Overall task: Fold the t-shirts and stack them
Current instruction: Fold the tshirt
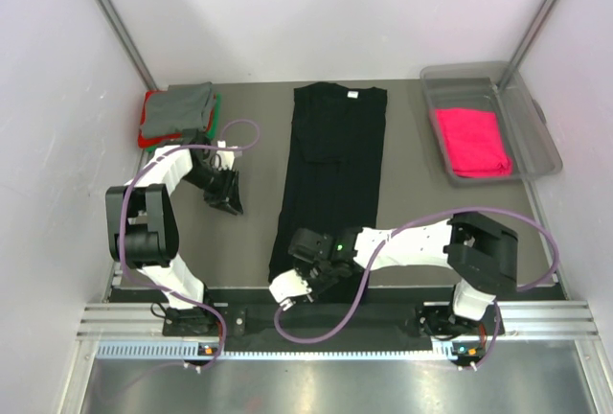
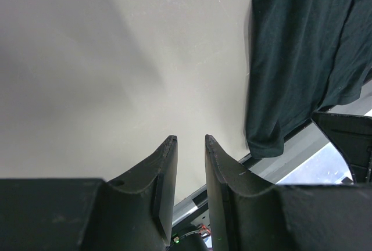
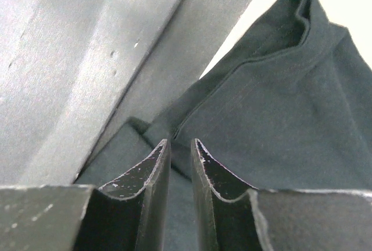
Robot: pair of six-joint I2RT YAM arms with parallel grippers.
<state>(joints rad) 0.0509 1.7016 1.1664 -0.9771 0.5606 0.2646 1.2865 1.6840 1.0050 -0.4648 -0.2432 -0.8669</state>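
**Black tee lies far-to-near, right jaws at its near hem**

Far left, the folded stack (image 1: 177,112) sits at the back corner w/ a grey tee on top and red and green edges under it, well apart from the work. Nearer me, my left gripper (image 2: 190,139) hangs over bare table (image 1: 249,241). Its jaws stand a narrow slit apart w/ nothing btwn them, and pale tabletop shows past the tips. The black tee (image 1: 335,165) lies to that gripper's right, near but not touching.

The tee's long axis runs straight away from me: neck label (image 1: 351,95) at the far end, hem at the near edge. The sides are turned in, so it reads as one long strip. As I judge it, the next fold goes along that axis — near hem carried toward the collar.

My right gripper (image 3: 179,142) is the nearer arm for that. It's low near the middle of the hem, just beside the rail (image 1: 383,323). Its jaws are only slightly parted, and I can't tell whether any cloth is caught btwn them.

Far right, the hot-pink tee (image 1: 471,141) lies in the clear bin (image 1: 541,146).

Views: the top cam gives the whole layout but hides the right gripper's tips. The left wrist cam shows the gap is bare. The right wrist cam shows the hem seam and a doubled edge right under my tips — detail the top cam loses in the black.
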